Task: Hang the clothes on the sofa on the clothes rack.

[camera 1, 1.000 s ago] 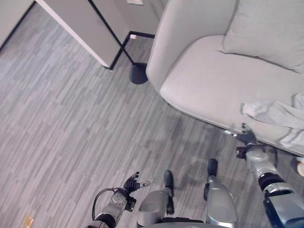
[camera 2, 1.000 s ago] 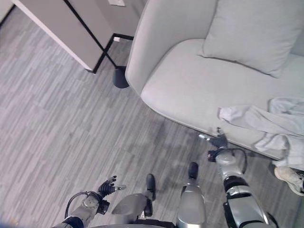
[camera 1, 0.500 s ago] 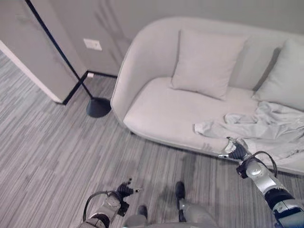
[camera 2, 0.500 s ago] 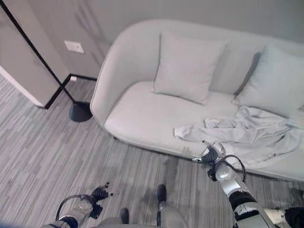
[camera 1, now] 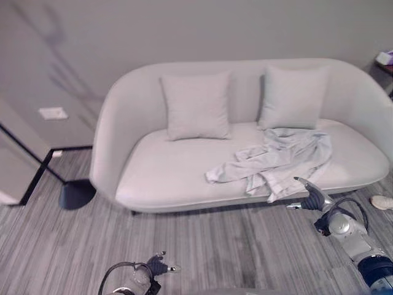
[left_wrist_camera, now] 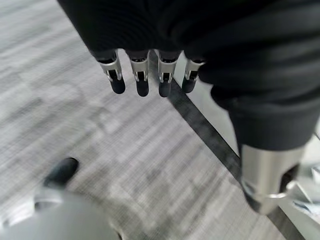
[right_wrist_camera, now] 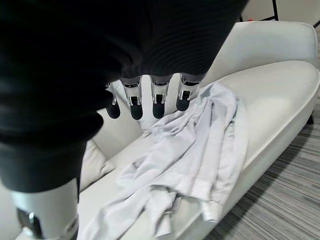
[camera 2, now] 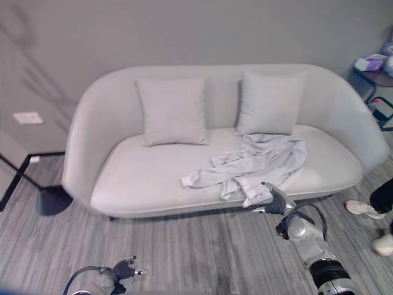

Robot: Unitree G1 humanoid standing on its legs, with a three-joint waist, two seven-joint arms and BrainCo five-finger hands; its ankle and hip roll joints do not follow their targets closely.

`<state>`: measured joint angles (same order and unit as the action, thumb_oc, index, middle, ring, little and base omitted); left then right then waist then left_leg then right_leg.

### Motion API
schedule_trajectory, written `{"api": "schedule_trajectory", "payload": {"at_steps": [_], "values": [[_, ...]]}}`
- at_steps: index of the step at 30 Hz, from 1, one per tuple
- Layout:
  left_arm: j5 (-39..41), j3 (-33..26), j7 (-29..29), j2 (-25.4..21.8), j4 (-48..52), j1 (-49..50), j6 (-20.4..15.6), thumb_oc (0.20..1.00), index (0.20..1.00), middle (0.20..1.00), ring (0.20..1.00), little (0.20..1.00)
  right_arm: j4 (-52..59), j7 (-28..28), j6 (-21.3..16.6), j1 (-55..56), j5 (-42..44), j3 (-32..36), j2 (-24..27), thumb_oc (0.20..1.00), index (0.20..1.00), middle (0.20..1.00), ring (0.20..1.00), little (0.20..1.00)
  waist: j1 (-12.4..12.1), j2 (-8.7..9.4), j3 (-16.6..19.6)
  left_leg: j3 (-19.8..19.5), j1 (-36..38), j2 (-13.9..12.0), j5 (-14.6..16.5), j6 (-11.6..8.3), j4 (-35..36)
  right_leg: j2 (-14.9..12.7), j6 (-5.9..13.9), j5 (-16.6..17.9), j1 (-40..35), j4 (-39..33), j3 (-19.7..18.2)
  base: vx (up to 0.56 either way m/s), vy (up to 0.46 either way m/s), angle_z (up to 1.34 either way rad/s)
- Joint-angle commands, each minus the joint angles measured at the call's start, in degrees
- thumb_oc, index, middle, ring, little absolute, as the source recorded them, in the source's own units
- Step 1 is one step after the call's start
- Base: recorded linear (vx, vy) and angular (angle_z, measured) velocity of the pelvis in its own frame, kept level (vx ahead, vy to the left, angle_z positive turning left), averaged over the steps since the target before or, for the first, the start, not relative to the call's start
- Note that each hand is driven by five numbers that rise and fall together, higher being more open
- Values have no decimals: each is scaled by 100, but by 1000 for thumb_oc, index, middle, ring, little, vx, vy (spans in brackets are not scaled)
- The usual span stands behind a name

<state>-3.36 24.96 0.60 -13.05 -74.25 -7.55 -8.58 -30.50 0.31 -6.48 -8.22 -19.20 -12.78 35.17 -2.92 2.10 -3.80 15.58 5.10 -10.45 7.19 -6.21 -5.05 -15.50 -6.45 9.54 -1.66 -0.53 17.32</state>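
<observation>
Nearest to us, our left hand (camera 1: 155, 267) hung low over the grey floor (camera 1: 202, 246), its fingers (left_wrist_camera: 141, 80) loosely straight and holding nothing. Our right hand (camera 2: 277, 200) was raised in front of the sofa (camera 2: 123, 178), close to the seat's front edge; its fingers (right_wrist_camera: 156, 102) were likewise extended and empty, hovering above the shirt (camera 2: 258, 163) without touching it.

The shirt lay crumpled on the right half of the seat, one sleeve trailing toward the middle and a fold hanging over the front edge just beside our right hand. Behind it stood two cushions (camera 1: 196, 106) against the backrest, the right one close to the cloth's far edge. A dark lamp base (camera 1: 76, 193) sat on the floor at the sofa's left end, and a person's shoe (camera 2: 357, 208) showed at the right.

We judged the grasp not yet begun. The risks we saw: closing on a single thin layer or the hanging fold, so the shirt slid free when lifted; the trailing sleeve dragging on the floor; or pressing too deep into the soft seat and pinching upholstery with the cloth. The nearby person could also crowd our arm.
</observation>
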Motion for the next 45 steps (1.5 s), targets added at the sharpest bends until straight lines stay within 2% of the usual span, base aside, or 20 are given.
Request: {"api": "schedule_trajectory", "payload": {"at_steps": [1,2,4,5,6,7,9,12,13,14,15,17,19,21,26,30,37,41,42,45], "values": [[31,241,97,142,28,-531,-128,1000,1000,1000,1000,1000,63,28,-131,-666,97,-108,325,1000,1000,1000,1000,1000,-77,-371,29,-357,51,162,-738,20,1005,-793,985,-523,-400,-411,-178,17,-336,-107],[31,239,98,141,28,-532,-127,1000,1000,1000,1000,1000,59,27,-133,-671,97,-111,324,1000,1000,1000,1000,1000,-79,-371,21,-352,60,161,-736,19,1005,-792,985,-525,-404,-410,-183,72,-349,-92],[72,143,81,18,-28,-538,-92,1000,1000,1000,1000,1000,-244,139,-99,-849,264,-347,101,1000,1000,1000,1000,1000,-136,-244,-124,-363,291,-152,-779,-94,1005,-1183,1032,-495,-167,-447,-152,179,-557,-62],[125,97,50,-119,-71,-522,-73,1000,1000,1000,1000,1000,-474,203,-70,-856,423,-510,90,1000,1000,1000,1000,1000,-127,-74,-184,-445,372,-321,-844,-133,1005,-1077,1048,-513,-152,-365,-362,189,-519,-33],[126,94,51,-122,-70,-522,-73,1000,1000,1000,1000,1000,-479,201,-72,-862,424,-515,87,1000,1000,1000,1000,1000,-121,-75,-203,-448,392,-324,-842,-135,1005,-1074,1048,-516,-176,-366,-356,252,-756,13],[152,-296,-20,-342,-24,-393,-48,1000,1000,1000,1000,1000,-711,290,-127,-950,677,-670,71,1000,1000,1000,1000,1000,-199,122,-212,-497,481,-661,-978,-170,1005,-783,1158,-541,-280,-35,-433,184,-582,19],[193,-676,-55,-357,171,-132,-3,1000,1000,1000,1000,1000,-1021,421,-246,-999,761,-912,150,1000,1000,1000,1000,1000,-255,57,-191,-663,357,-1089,-1227,-68,885,-170,1183,-593,-309,320,-612,224,-709,44],[302,-1042,-55,-257,388,177,70,1000,1000,1000,1000,1000,-1299,494,-295,-1082,887,-1171,210,1000,1000,1000,1000,1000,-348,170,-190,-698,172,-1396,-1391,46,583,127,1121,-529,-454,121,-568,134,-510,38],[336,-1096,-7,-169,458,280,59,1000,1000,1000,1000,1000,-1308,509,-296,-1096,1075,-1200,207,1000,1000,1000,1000,1000,-359,316,-318,-384,191,-1541,-1401,51,274,160,1091,-434,-681,4,-406,161,-617,17],[247,-1053,41,-165,512,400,55,1000,1000,1000,1000,1000,-1220,553,-279,-1180,1130,-1287,252,1000,1000,1000,1000,1000,-437,372,-393,-522,203,-1267,-1351,11,30,249,1019,-401,-753,-97,-381,107,-472,52],[246,-1054,42,-167,515,397,57,1000,1000,1000,1000,1000,-1220,553,-278,-1185,1131,-1285,252,1000,1000,1000,1000,1000,-417,386,-399,-555,157,-1248,-1367,25,2,231,1017,-382,-741,-94,-364,34,-371,59],[273,-1128,85,-187,574,415,38,1000,1000,1000,1000,1000,-1137,571,-321,-1441,1135,-1487,181,1000,1000,1000,1000,1000,-638,459,-490,-907,-278,-653,-1050,7,-425,388,933,-451,-869,-283,-474,35,-277,52],[444,-1310,31,-127,450,446,30,1000,1000,1000,1000,1000,-972,540,-321,-1559,1041,-1584,113,1000,1000,1000,1000,1000,-874,481,-479,-718,-612,58,-926,17,-25,594,871,-554,-1003,-447,-552,119,-247,2],[529,-1376,23,-44,389,462,44,1000,1000,1000,1000,1000,-910,507,-302,-1675,1005,-1652,77,1000,1000,1000,1000,1000,-1081,430,-464,-593,-954,318,-1061,48,360,748,844,-676,-1121,-447,-579,185,-129,30],[598,-1434,36,147,-89,411,41,1000,1000,1000,1000,1000,-1082,485,-348,-2033,1022,-1997,-239,1000,1000,1000,1000,1000,-1506,272,-428,-388,-1739,221,-994,86,1005,920,854,-772,-1606,-447,-635,207,-26,-15],[489,-1488,61,109,-256,413,82,1000,1000,1000,1000,1000,-1080,570,-322,-1992,930,-2119,-208,1000,1000,1000,1000,1000,-1470,124,-124,-258,-1543,-1,-1191,65,1005,907,855,-716,-1899,-296,-659,409,145,-3],[255,-1034,31,-118,-317,287,34,1000,1000,1000,1000,1000,-1206,631,-256,-1655,690,-2057,-486,1000,1000,1000,1000,1000,-1432,335,337,-300,-1312,254,-1527,48,874,426,808,-547,-2185,-62,-588,382,220,5],[76,-562,84,-284,-255,88,36,1000,1000,1000,1000,1000,-1642,702,-226,-1817,410,-2531,-549,1000,1000,1000,1000,1000,-1416,301,286,-276,-889,477,-1344,163,758,10,715,-524,-2249,880,-503,330,324,5],[23,-344,66,-327,-240,10,40,1000,1000,1000,1000,1000,-1794,740,-219,-1958,309,-2759,-594,1000,1000,1000,1000,1000,-1275,131,194,-291,-381,517,-1214,284,829,-197,559,-546,-2049,1758,-438,232,255,21],[62,-275,66,-366,-200,-127,62,1000,1000,1000,1000,1000,-1980,752,-189,-2106,244,-2988,-686,1000,1000,1000,1000,1000,-1122,-85,-114,-401,147,514,-1153,356,964,-169,459,-743,-1588,2606,-519,261,288,10]]}}
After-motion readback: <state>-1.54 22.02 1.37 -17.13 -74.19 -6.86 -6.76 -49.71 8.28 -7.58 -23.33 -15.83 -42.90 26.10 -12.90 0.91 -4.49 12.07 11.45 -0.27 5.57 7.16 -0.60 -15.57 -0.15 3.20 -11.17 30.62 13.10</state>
